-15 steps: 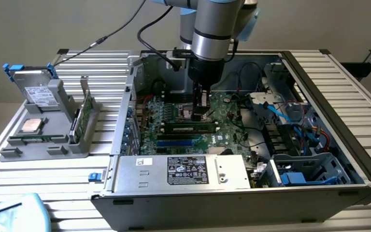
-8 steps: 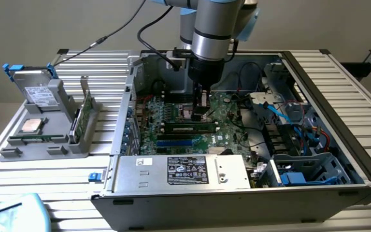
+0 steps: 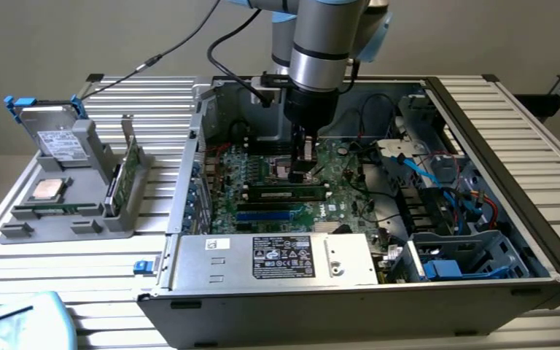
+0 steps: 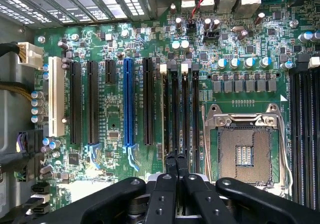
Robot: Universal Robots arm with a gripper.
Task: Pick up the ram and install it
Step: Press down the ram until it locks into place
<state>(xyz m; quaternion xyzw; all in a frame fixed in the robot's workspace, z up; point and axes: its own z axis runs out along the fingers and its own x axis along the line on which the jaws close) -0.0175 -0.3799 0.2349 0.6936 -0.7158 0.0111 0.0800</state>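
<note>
1. A slatted metal table (image 3: 66, 270) carries an open computer case (image 3: 542, 233), its inside facing up.
2. A silver and black robot arm (image 3: 324, 44) reaches down into the case, over the green motherboard (image 4: 125, 44).
3. A grey power supply (image 3: 202, 262) sits at the case's near edge. Its black-and-white label (image 3: 282, 257) has print too small to read.
4. A grey holder (image 3: 27, 232) stands on the table at the exterior view's left. It carries a drive (image 3: 58, 138), a square silver chip (image 3: 49, 188) and a green card (image 3: 129, 171).
5. The ram (image 3: 285, 193), a long green stick with black chips, stands in a memory slot just beside the gripper. Whether they touch cannot be told.
6. The gripper (image 4: 176, 160) has its black fingers pressed together with nothing between them. Its tips are over the memory slots, next to the open processor socket (image 4: 245, 151).
</note>
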